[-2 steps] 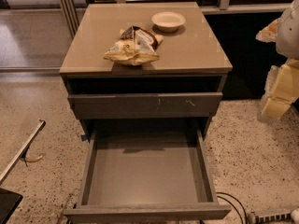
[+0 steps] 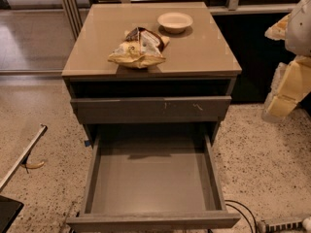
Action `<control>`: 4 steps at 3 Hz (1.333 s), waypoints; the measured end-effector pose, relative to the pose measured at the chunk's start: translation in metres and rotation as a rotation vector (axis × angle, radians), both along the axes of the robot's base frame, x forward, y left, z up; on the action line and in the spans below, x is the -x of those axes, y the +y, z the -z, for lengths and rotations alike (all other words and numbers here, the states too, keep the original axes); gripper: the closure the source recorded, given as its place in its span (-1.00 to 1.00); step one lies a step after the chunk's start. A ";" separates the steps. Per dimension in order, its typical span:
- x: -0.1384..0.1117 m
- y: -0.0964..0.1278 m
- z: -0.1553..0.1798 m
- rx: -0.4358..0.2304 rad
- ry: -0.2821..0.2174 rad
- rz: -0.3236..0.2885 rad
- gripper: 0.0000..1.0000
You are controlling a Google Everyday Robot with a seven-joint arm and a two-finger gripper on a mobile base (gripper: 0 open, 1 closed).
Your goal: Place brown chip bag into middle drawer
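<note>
The brown chip bag (image 2: pixel 139 47) lies crumpled on the tan cabinet top (image 2: pixel 204 57), at the front left of the white bowl (image 2: pixel 175 21). The middle drawer (image 2: pixel 150 178) is pulled wide open below, and its flat grey floor holds nothing. Above it is a shut grey drawer front with pale scratch marks (image 2: pixel 150 109). My gripper (image 2: pixel 283 98) hangs at the right edge of the view, beside the cabinet and higher than its top, well apart from the bag.
A speckled floor surrounds the cabinet. A black cable (image 2: pixel 245 212) and a power strip (image 2: pixel 284 224) lie at the lower right. A thin metal bar (image 2: pixel 22 157) slants at the lower left. Dark cabinets stand behind on the right.
</note>
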State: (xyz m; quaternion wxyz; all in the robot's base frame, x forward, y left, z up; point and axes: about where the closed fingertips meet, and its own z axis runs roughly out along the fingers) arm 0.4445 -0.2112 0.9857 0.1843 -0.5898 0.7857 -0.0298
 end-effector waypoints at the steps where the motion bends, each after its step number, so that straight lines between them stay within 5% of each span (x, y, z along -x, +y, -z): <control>1: -0.032 0.026 -0.003 -0.101 -0.036 0.048 -1.00; 3: -0.118 0.116 0.008 -0.332 -0.123 0.163 -1.00; 4: -0.123 0.118 -0.001 -0.359 -0.153 0.184 -1.00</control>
